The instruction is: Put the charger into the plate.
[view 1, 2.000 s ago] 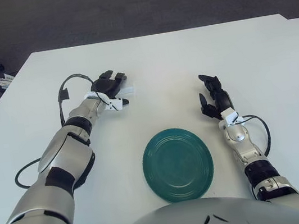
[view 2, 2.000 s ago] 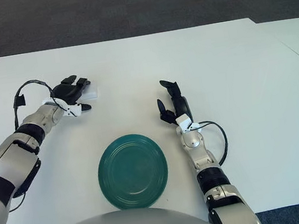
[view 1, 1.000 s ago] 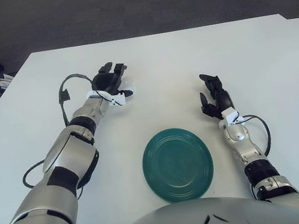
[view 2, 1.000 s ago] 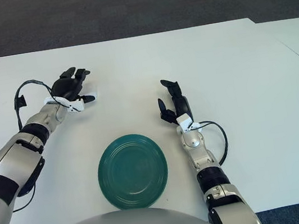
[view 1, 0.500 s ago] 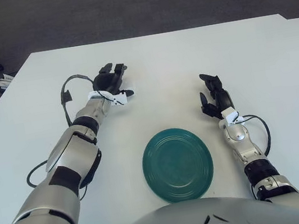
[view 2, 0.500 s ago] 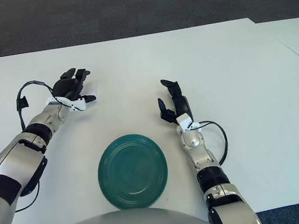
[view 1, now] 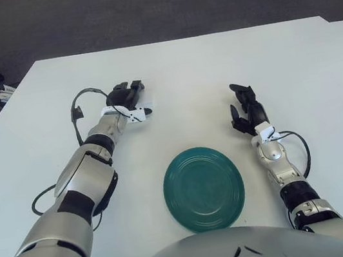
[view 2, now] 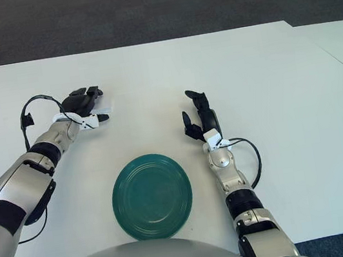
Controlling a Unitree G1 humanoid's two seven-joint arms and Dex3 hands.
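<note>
Charger, white, lies far-left on the worktop; my left hand arches over it, grip unclear. Right hand spread, idle right of the plate.

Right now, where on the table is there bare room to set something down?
The table is bare across its far strip and right of the right robot hand. The gap between the two hands, beyond the plate, is also free. It is crowded at far left, where the left robot hand covers the charger, with its cable alongside.
</note>
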